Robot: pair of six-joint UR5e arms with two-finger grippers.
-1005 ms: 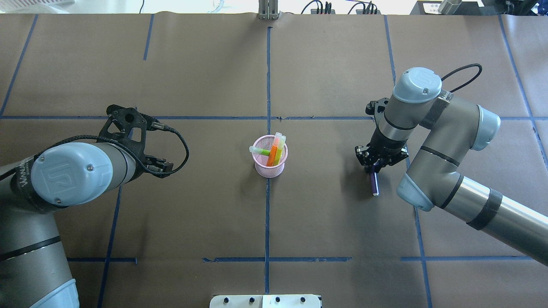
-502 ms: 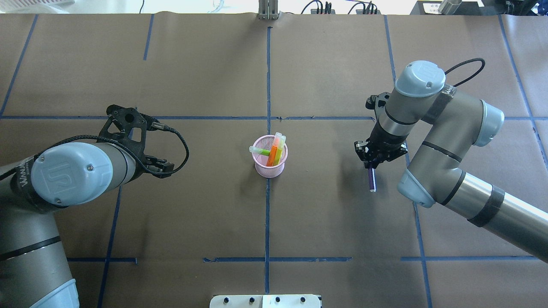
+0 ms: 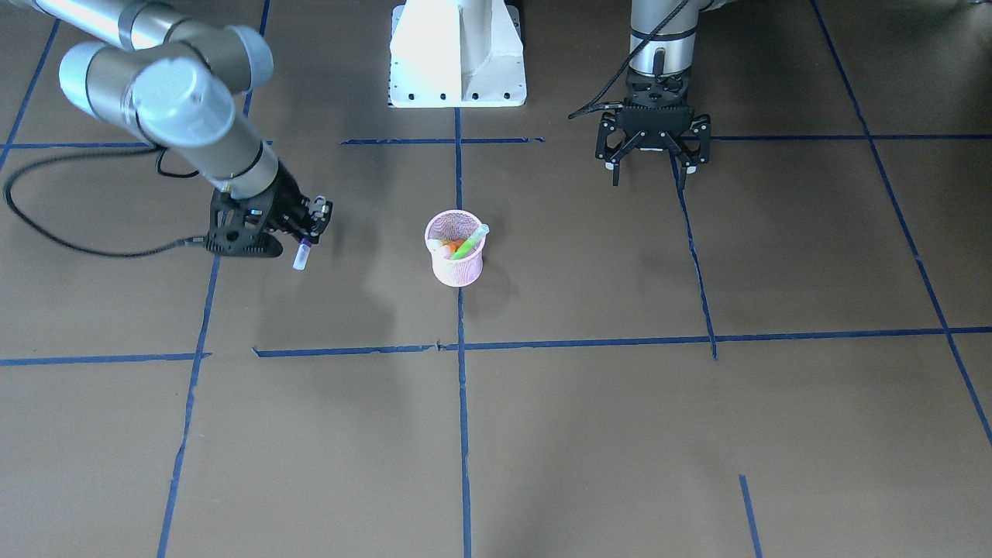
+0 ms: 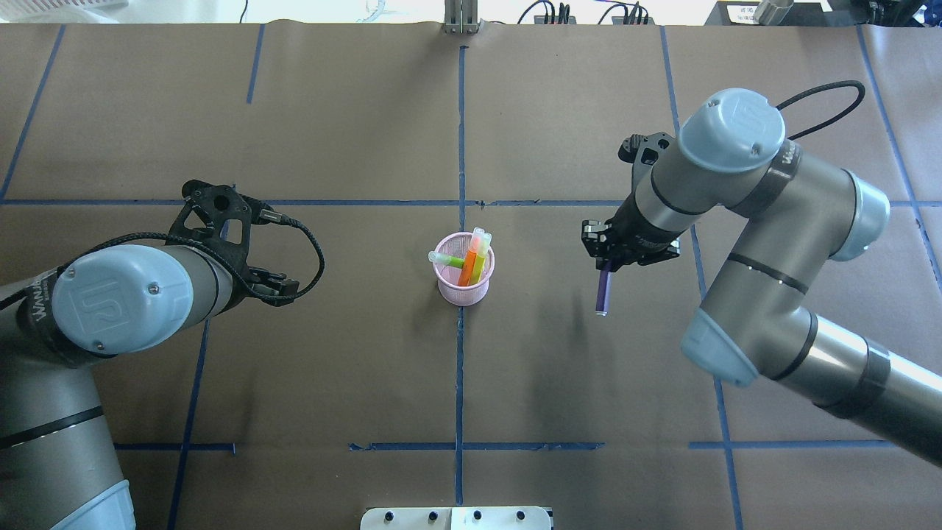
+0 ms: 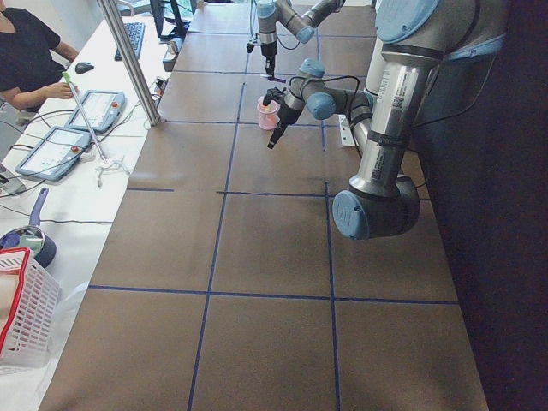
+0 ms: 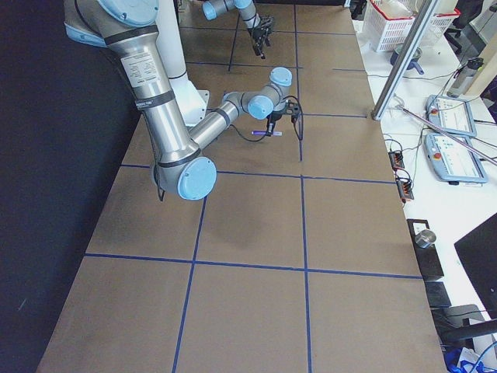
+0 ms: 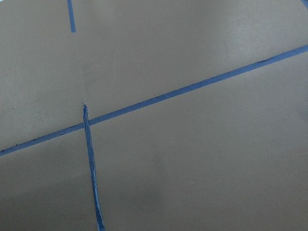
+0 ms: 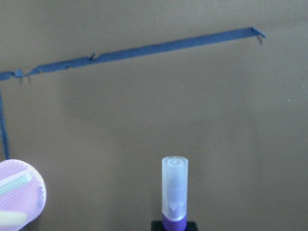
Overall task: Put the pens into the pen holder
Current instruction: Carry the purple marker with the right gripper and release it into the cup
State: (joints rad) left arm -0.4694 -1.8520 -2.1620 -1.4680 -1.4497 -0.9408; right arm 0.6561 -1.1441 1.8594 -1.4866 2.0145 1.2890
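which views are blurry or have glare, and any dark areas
Right wrist view: the purple pen looks fairly sharp, the pen holder at the corner soft. Left wrist view: pale sheen on the table, upper right. Overhead view: washed-out strip along the top edge. Both side views: one side of the frame near black.

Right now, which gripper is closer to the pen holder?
Right. The right gripper, shut on the purple pen, is to the right of the pen holder in the overhead view. The left gripper, open and empty, is farther off on the opposite side.
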